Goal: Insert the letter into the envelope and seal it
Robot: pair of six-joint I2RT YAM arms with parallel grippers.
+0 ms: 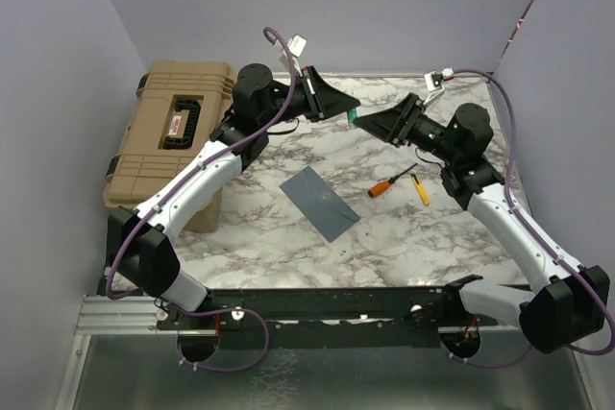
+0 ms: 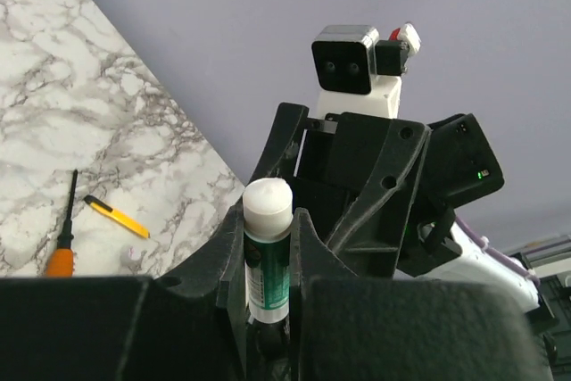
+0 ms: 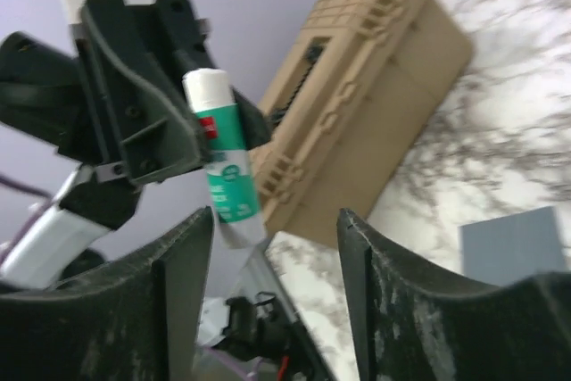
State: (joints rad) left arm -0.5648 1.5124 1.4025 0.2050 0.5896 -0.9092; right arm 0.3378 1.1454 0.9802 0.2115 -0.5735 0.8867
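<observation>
Down on the marble table, the envelope is seen lying flat and slanted, plain grey-blue with sharp corners. It is found well apart from both end effectors, which are held up over the far part of the table. The left end effector is closed tight on a white-capped glue stick, and the right end effector is held open just beside it, gripping nothing.

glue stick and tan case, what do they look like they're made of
glue stick: probably plastic, a smooth, slightly glossy tube with a green and white printed label and a plain white end. tan case: looks like hard moulded plastic, matte, judging by its ribbed lid and rounded edges.
</observation>
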